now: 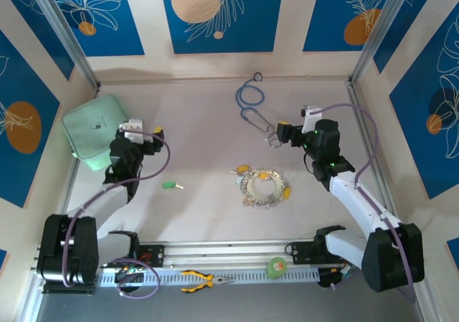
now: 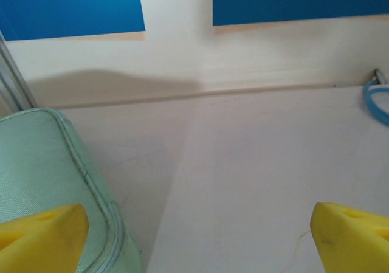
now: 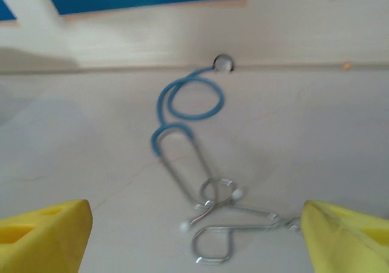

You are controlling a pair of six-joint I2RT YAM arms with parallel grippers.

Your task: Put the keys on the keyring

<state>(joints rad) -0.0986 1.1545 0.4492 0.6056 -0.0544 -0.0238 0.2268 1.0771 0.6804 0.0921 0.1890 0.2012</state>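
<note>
Counted 1 keyring (image 1: 264, 186) mid-table, fringed with small keys (image 1: 251, 191) and yellow tags (image 1: 263, 176); too small to count those on it. Counted 1 loose key (image 1: 171, 186), green head, flat on the table (image 1: 208, 121), well left of the ring and apart from it. Found 2 grippers, both empty. Left gripper (image 2: 199, 227) spread wide, hovering just beside 1 mint pouch (image 2: 36, 169) at the left. Right gripper (image 3: 194, 224) equally wide, above a tangle of wire loops (image 3: 243, 227) joined to 1 blue looped tube (image 3: 161, 100). Noted 1 tiny black ring (image 3: 223, 62) at the back wall. Along the near rail: 1 yellow-handled pliers (image 1: 204, 280), 1 green disc (image 1: 276, 267).
</note>
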